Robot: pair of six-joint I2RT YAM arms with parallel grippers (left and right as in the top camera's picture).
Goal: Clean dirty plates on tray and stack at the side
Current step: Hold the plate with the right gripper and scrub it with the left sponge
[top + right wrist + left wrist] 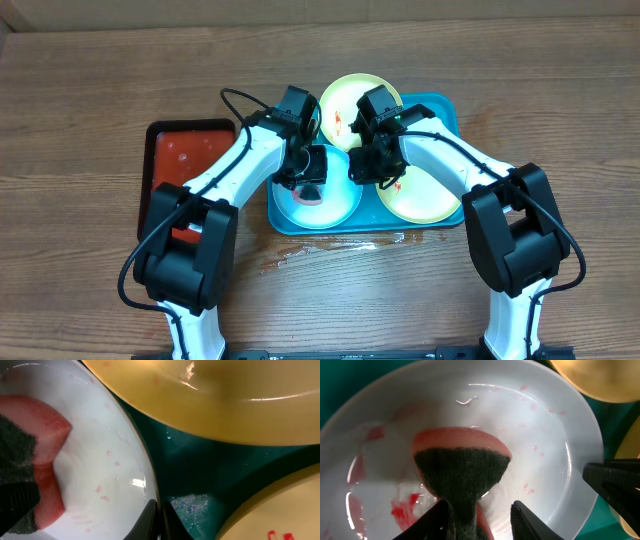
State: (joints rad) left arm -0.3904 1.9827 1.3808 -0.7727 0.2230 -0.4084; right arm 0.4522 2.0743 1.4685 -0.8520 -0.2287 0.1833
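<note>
The light blue plate [318, 207] lies at the front left of the turquoise tray [443, 112], with red smears inside [530, 425]. My left gripper [310, 170] [477, 520] is closing on a red sponge with a dark scouring side [462, 465], pressed onto the plate's centre. My right gripper [360, 172] [157, 520] is shut on the blue plate's right rim [100, 435]. One yellow-green plate [345, 100] sits at the tray's back. Another [420, 195] sits at the front right, with red marks [280, 530].
A smaller red tray [185, 150] with a black rim stands left of the turquoise one, under my left arm. A wet patch [320, 245] lies on the wooden table in front of the tray. The tray floor between the plates [190, 465] is wet.
</note>
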